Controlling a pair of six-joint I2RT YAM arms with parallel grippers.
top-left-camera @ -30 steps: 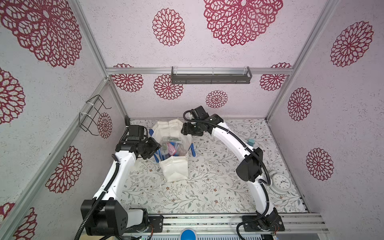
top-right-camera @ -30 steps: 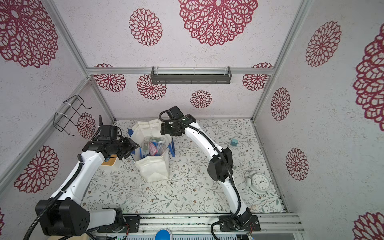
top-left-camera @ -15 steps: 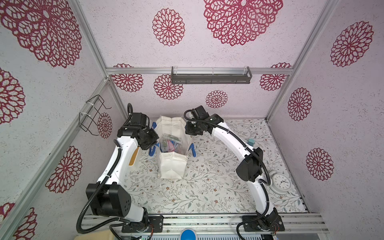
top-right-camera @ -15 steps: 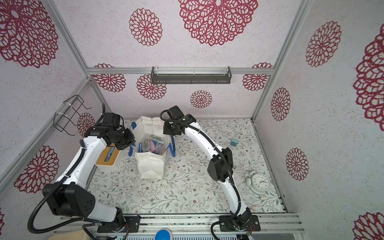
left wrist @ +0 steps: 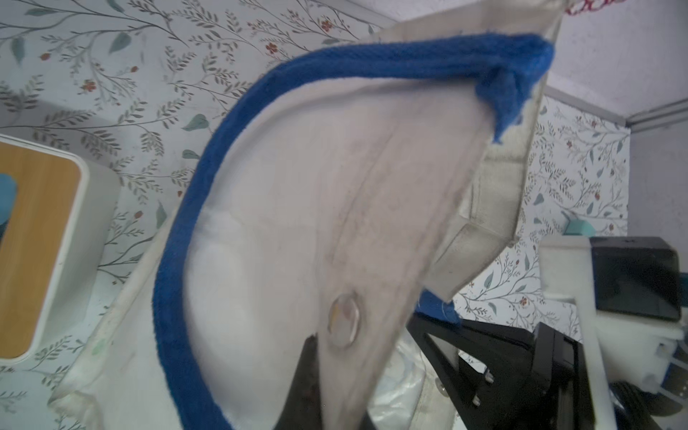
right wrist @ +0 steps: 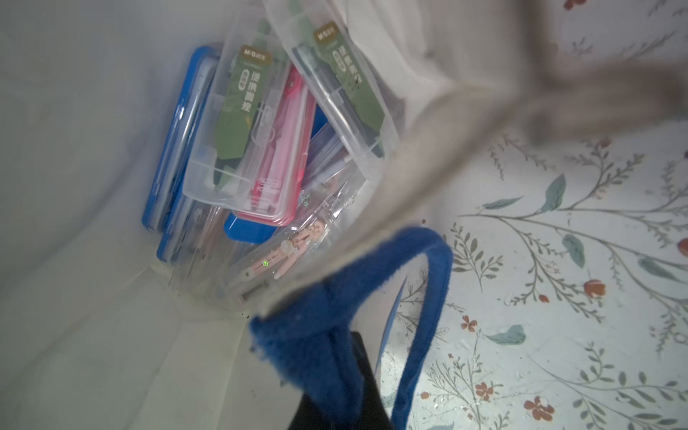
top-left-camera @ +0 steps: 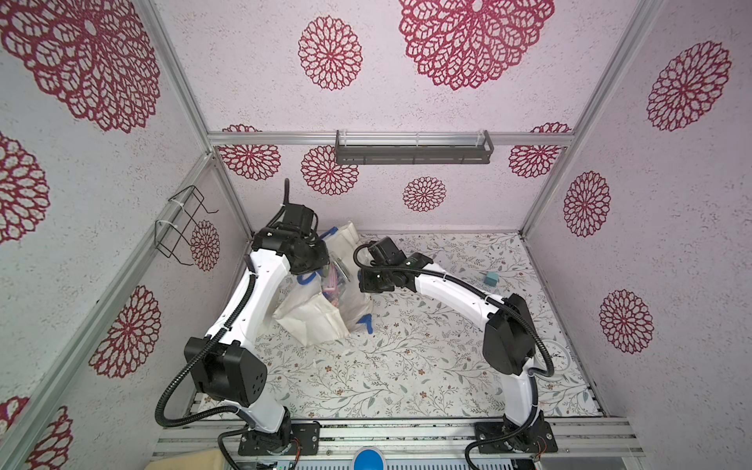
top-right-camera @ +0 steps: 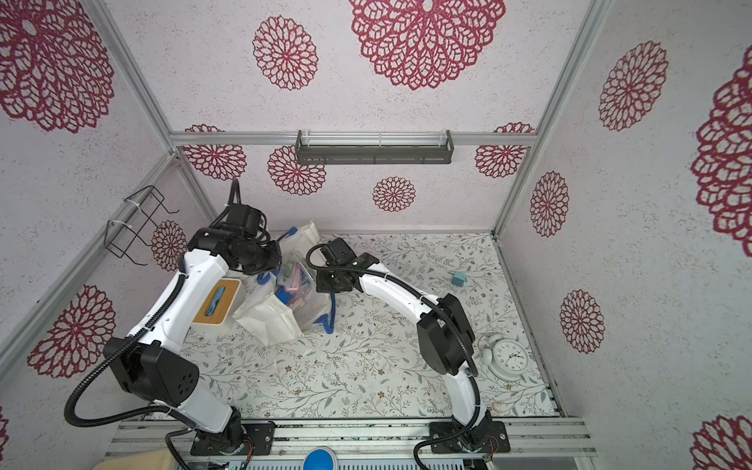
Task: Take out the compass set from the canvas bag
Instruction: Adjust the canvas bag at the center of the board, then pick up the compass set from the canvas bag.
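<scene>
The off-white canvas bag [top-left-camera: 309, 321] [top-right-camera: 268, 321] with blue handles stands at the back left of the table, its mouth held apart by both arms. My left gripper [top-left-camera: 315, 264] [top-right-camera: 266, 262] [left wrist: 335, 402] is shut on the bag's rim [left wrist: 357, 260] by a snap button. My right gripper [top-left-camera: 372, 280] [top-right-camera: 330, 281] [right wrist: 335, 394] is shut on the opposite rim at a blue strap patch [right wrist: 316, 335]. Inside lie several slim cases. A compass set [right wrist: 245, 123] in a clear case with a green card lies on top, beside another like it [right wrist: 342, 82], over pink and blue cases.
A white tissue box with a wooden top [top-right-camera: 217, 301] [left wrist: 37, 242] sits left of the bag, under my left arm. A small teal block [top-left-camera: 491, 278] lies at the back right, a white alarm clock [top-right-camera: 510, 356] at the right edge. A wire basket [top-left-camera: 179, 228] hangs on the left wall.
Both grippers have shut on the bag's rim. My left arm swung back and up to the bag, whose mouth is now raised and pulled apart.
</scene>
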